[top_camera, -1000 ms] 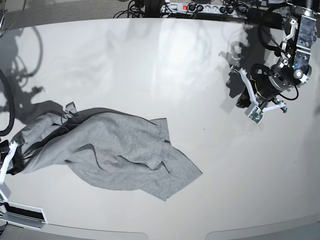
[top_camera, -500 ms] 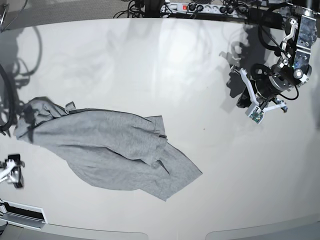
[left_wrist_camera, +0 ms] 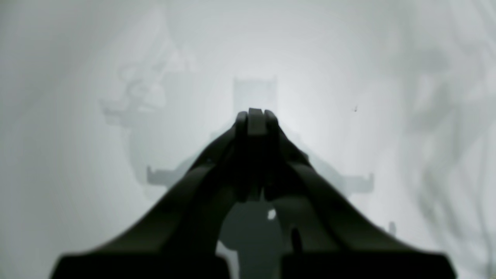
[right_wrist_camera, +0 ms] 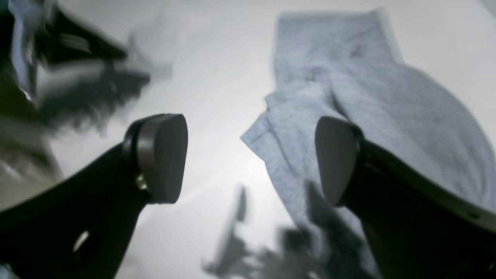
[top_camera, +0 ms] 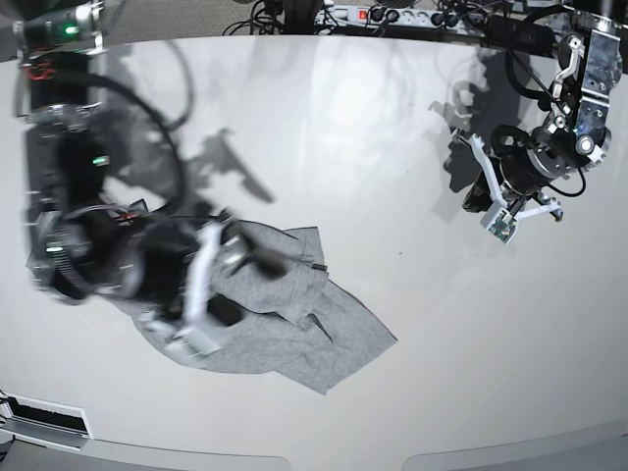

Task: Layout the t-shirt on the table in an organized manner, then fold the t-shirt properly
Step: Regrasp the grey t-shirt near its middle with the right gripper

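overhead base, two close wrist views

Right arm (top_camera: 108, 260) swung in over the t-shirt (top_camera: 294, 324)

A white power strip (top_camera: 378, 15) lies beyond the far edge. Black cables (top_camera: 270, 15) tangle beside it on grey floor (top_camera: 167, 15).

Along the top edge of your base view you have a strip of grey floor (top_camera: 177, 18) beyond the work surface, plain and dull in the upper left. At top centre a white power strip (top_camera: 378, 15) with a red switch lies on it, and black cables (top_camera: 270, 14) tangle around it and run off toward the upper right. Bright light from above throws a glare and crisp dark shadows below that strip.
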Controlling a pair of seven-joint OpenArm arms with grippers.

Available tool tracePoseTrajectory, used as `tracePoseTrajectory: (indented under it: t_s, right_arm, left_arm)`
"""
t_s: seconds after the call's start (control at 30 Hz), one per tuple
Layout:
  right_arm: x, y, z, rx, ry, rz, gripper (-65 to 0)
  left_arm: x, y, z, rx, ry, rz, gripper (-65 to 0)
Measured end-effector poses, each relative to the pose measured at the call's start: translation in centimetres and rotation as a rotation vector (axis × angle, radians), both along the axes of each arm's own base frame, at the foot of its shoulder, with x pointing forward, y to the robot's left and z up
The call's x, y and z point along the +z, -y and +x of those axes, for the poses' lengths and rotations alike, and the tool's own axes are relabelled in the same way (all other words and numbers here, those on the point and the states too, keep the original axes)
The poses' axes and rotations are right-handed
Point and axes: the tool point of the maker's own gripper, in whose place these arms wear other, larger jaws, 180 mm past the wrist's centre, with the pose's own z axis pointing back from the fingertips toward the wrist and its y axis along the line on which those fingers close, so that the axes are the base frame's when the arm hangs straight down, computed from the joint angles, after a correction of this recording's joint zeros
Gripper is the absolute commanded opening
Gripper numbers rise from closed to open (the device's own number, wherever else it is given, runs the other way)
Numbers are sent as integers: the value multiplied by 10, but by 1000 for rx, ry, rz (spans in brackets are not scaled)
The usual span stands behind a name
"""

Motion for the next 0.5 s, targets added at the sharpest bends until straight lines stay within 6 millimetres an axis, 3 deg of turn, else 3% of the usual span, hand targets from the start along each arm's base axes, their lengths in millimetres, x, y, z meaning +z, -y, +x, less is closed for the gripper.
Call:
tracePoseTrajectory:
  t_s: [0.17, 0.37, 0.5]
  right_arm:
    - [-19, -28, 8, -56, 139, -131, -127]
    - [-105, -21, 0, -129, 47, -302, -127]
    - [-140, -8, -2, -162, 2, -378, -127]
  left_arm:
    - [0, 0, 0, 0, 0, 1, -650]
    - [0, -1, 0, 0, 0, 2, -650]
    - [0, 0, 0, 0, 0, -1, -650]
